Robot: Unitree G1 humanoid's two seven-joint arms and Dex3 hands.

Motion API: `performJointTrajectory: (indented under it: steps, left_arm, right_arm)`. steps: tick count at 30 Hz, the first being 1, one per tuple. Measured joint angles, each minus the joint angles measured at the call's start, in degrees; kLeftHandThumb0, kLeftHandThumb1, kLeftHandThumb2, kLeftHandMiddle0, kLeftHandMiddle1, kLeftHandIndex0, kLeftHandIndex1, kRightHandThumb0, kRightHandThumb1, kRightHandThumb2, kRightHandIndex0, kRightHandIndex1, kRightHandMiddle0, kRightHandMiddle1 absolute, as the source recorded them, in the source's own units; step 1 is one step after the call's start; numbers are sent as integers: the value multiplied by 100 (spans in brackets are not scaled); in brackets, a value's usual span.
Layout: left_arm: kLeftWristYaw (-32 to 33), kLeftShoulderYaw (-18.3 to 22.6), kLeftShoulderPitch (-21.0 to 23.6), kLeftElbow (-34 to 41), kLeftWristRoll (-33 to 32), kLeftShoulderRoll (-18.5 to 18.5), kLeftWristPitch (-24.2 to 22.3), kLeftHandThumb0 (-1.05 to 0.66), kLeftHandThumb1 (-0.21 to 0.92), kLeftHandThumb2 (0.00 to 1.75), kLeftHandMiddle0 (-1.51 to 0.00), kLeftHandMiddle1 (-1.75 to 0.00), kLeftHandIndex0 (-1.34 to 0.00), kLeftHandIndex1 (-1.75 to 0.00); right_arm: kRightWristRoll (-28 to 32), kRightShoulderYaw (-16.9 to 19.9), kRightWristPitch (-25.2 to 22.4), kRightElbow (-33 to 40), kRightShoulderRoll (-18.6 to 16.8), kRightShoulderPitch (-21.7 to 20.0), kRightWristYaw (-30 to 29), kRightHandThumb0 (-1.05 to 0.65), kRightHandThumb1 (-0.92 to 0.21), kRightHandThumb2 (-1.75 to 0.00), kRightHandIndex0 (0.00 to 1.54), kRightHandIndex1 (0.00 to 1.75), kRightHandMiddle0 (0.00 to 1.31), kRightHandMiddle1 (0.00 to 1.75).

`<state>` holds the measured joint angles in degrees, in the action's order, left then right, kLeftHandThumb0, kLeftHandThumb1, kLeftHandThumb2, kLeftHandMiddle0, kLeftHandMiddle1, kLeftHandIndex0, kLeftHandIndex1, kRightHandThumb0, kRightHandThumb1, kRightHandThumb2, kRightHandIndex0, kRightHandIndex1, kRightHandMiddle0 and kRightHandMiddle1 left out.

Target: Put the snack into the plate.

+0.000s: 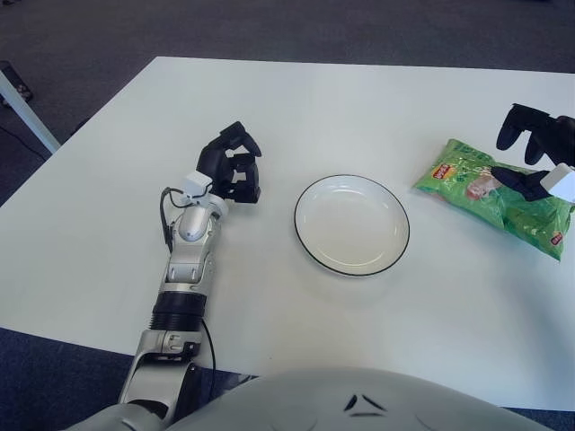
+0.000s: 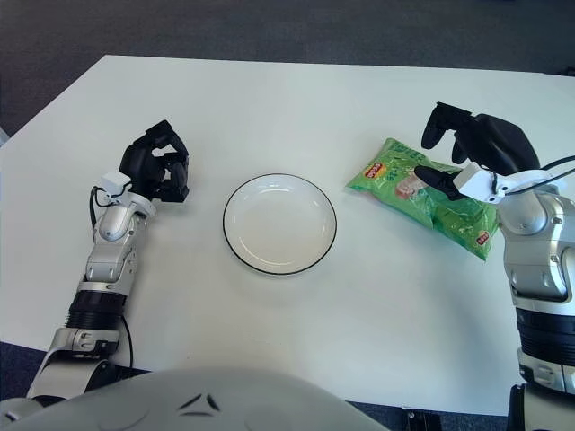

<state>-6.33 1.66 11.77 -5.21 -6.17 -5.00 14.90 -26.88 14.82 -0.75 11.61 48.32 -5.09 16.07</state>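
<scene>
Hovering right hand (image 2: pixel 467 153) over green crinkly snack bag (image 2: pixel 422 193), fingers spread, nothing held | bag flat on white desk (image 2: pixel 359 296), right of black-rimmed white round plate (image 2: pixel 279 224) | left hand (image 2: pixel 157 166) left of plate, fingers curled

head stereo pair, overhead, shared table (image 1: pixel 296 99)
</scene>
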Motion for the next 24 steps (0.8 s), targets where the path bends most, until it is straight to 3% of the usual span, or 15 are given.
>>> performJointTrajectory:
  steps: [2,4,9,13,24]
  left_arm:
    - [0,-2,5,-7,0,-1,0,-51,23,142,-131,-175,-68,-175]
    - [0,-4,9,-14,0,-3,0,-51,23,142,-131,-175,-68,-175]
    - [0,-11,26,-55,3,-3,4,-51,23,142,-131,-175,-68,-175]
    - [0,-14,30,-85,7,-3,29,-51,23,142,-131,-175,-68,-175]
    - [0,-38,30,-124,5,-4,115,-51,23,142,-131,-175,-68,-175]
  right_arm:
    - [-114,-59,-148,97,117,1,235,-95,-87,-49,3,131,1,147]
    - [-175,-122,-369,256,270,-12,581,-98,-89,-46,1,110,0,124]
    - [-196,-270,-750,513,652,-144,1313,-103,-92,-53,0,42,0,62]
    - [-199,-341,-836,503,870,-263,1578,-105,-92,-61,0,11,0,38]
    - [-173,-327,-1148,486,1089,-393,1968,-105,-92,-68,0,0,0,4]
